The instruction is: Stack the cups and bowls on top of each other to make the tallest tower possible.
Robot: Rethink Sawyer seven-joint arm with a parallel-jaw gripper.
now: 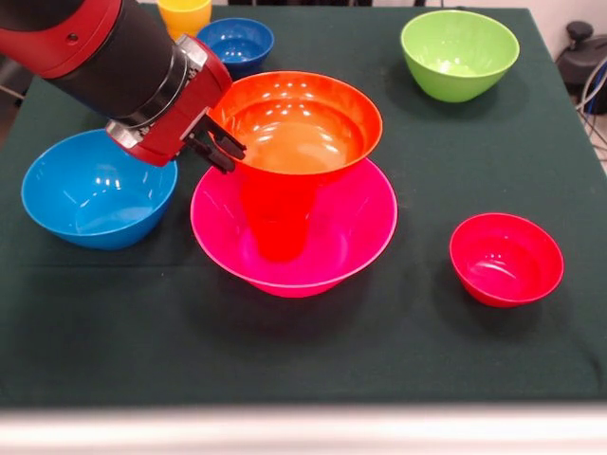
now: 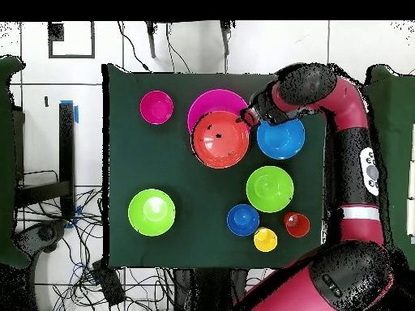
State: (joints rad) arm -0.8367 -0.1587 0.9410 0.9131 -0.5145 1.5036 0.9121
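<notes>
- The glossy orange plastic bowl (image 1: 299, 123) is held mouth-up over an upright red plastic cup (image 1: 276, 227), which stands inside the large glossy pink plastic bowl (image 1: 294, 232); this tower is the landmark here.
- The red and black arm's gripper (image 1: 216, 144) is at the orange bowl's rim, on the side facing the light blue plastic bowl (image 1: 97, 188). Its dark fingers (image 1: 224, 138) pinch that rim.
- In the overhead view the gripper (image 2: 246, 116) lies at the orange bowl's (image 2: 220, 139) edge, between it and the light blue bowl (image 2: 280, 138); the pink bowl (image 2: 212, 104) shows only as a crescent past the orange one.
- The red cup is seen plainly below the orange bowl, and its top is hidden.
- The small red plastic bowl (image 1: 505, 258) lies well apart from the tower, opposite the light blue bowl.
- A lime green plastic bowl (image 1: 459, 53), a small dark blue plastic bowl (image 1: 236, 43) and a yellow plastic cup (image 1: 184, 15), cut off by the picture's top edge, stand beyond the tower.
- The overhead view adds a second lime green bowl (image 2: 270, 189) and a second red cup (image 2: 297, 224), both hidden by the arm in the front view.
- All bowls open upward; the tower's axis is vertical.
</notes>
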